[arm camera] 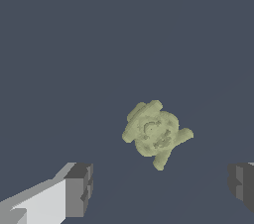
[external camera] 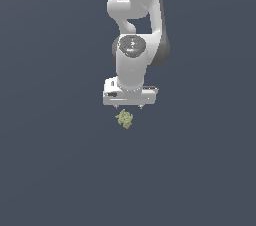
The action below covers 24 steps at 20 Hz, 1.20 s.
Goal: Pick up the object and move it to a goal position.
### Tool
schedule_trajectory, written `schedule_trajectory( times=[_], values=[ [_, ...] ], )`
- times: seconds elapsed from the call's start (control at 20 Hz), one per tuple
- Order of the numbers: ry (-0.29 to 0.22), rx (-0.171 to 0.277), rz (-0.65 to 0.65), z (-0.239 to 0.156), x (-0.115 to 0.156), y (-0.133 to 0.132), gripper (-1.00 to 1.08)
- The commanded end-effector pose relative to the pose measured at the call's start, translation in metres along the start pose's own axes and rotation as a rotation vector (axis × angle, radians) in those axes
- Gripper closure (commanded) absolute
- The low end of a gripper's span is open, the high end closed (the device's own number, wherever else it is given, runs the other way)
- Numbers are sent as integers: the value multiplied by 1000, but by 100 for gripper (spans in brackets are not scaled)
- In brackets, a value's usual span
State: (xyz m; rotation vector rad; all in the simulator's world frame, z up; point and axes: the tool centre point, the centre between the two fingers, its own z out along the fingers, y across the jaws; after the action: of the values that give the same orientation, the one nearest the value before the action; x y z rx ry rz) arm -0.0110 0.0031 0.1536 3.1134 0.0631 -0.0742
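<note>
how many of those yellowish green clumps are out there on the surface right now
1. The single yellowish-green clump lies on the dark surface just in front of the open tool, untouched.

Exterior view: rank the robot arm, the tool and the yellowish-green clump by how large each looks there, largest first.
1. Robot arm: by far the largest, though nearness to the camera may inflate it.
2. Tool: its white body is a wide bar below the wrist.
3. Yellowish-green clump: smallest, much narrower than the tool.

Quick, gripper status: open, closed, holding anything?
Gripper: open, holding nothing; the yellowish-green clump lies apart from both fingers.
</note>
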Motion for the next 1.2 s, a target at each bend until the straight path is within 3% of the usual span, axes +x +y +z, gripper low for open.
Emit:
schedule_trajectory(
  times=[0.0,0.75,1.15],
  values=[
    [0,0,0,0,0,0,-92],
    [-20,10,0,2,-6,13,-92],
    [-14,10,-76,7,-5,14,-92]
  ],
)
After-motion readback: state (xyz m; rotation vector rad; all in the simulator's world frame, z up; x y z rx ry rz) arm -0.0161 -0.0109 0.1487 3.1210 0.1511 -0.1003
